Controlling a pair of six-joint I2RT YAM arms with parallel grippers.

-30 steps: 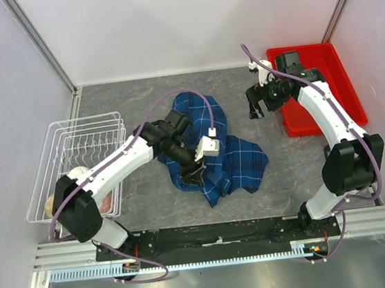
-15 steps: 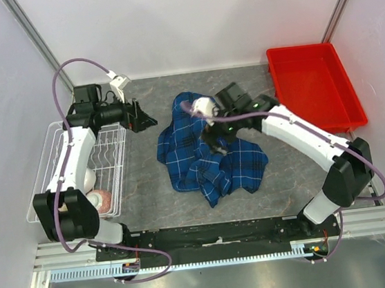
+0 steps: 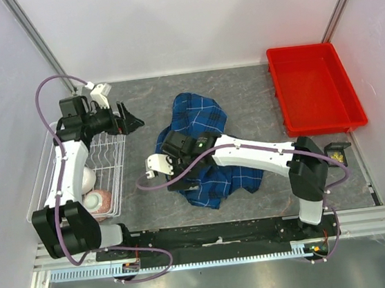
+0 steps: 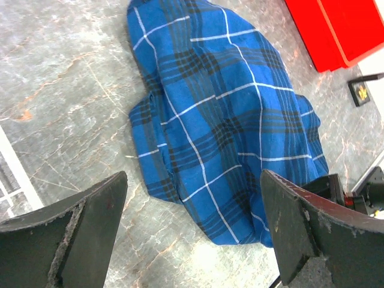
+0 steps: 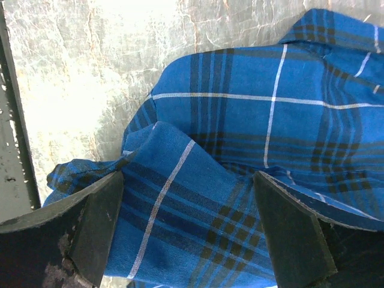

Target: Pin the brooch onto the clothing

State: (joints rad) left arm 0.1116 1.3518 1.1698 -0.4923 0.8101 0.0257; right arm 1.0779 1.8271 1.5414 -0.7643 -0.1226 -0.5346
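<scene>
The clothing (image 3: 201,113) is a blue-and-black plaid shirt, crumpled in a heap at the table's middle; it also shows in the left wrist view (image 4: 222,114) and the right wrist view (image 5: 252,138). My right gripper (image 3: 177,179) is open and low over the heap's near left edge, with a raised fold between its fingers (image 5: 186,240). My left gripper (image 3: 132,117) is open and empty, held high to the left of the shirt and facing it (image 4: 192,240). The brooch (image 3: 338,157) is a tiny gold speck on a small black square at the near right, also in the left wrist view (image 4: 362,91).
A red bin (image 3: 315,88) stands at the back right, also in the left wrist view (image 4: 336,30). A white wire rack (image 3: 76,164) stands at the left under my left arm, holding a pinkish round item (image 3: 100,200).
My left arm has left the shirt and risen over the rack. My right arm has swung from the red bin across the shirt to its near left edge. The heap has shifted.
</scene>
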